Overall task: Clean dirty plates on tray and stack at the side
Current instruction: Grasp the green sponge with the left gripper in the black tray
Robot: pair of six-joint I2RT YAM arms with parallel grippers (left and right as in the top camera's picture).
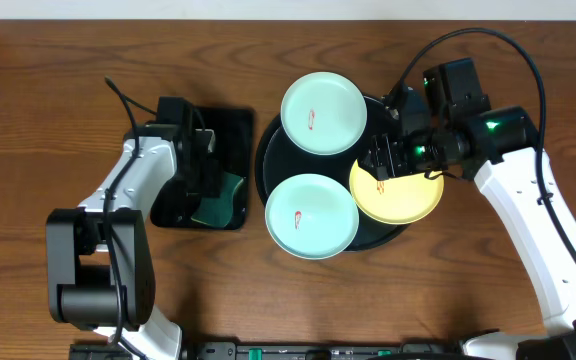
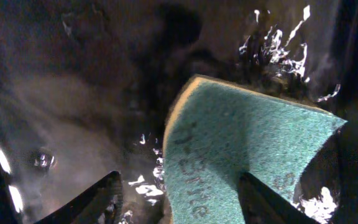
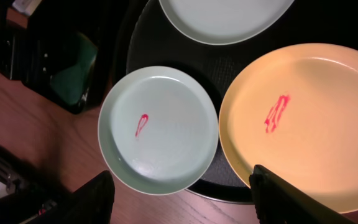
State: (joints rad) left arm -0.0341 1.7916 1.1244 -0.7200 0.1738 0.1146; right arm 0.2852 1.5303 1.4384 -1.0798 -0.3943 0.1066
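On the round black tray (image 1: 264, 160) lie three plates. One mint plate (image 1: 323, 112) sits at the back and a second mint plate (image 1: 311, 215) at the front, each with a small red smear. The yellow plate (image 1: 398, 195) lies on the right. My right gripper (image 1: 383, 160) hovers open above the yellow plate's left edge. In the right wrist view its fingers (image 3: 95, 199) straddle the front mint plate (image 3: 160, 127) and the smeared yellow plate (image 3: 309, 118), touching neither. My left gripper (image 2: 179, 205) is open low over a green sponge (image 2: 241, 143), with one finger over the sponge.
The sponge (image 1: 220, 205) lies in a wet rectangular black tray (image 1: 233, 125) left of the round tray. Bare wooden table (image 1: 58, 100) spreads to the far left, along the front and to the right of the plates. Cables run over both arms.
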